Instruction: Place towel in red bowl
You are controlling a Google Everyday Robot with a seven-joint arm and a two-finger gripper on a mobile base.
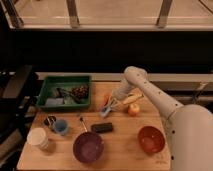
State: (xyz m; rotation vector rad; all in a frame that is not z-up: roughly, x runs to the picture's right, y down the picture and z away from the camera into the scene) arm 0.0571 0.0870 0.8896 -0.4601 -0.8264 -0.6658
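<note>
We found the red bowl (151, 139) empty; the gripper (111, 104) hung at its 10 o'clock, towel just at its tip, whether grasped unclear; placement not yet done.

the towel (105, 111) is a small crumpled bluish scrap, just at the tip of the lowered claw (112, 104); whether they touch is unclear. the red bowl (151, 139) stands upright, well apart from the claw, nearer the camera and to its right.
</note>
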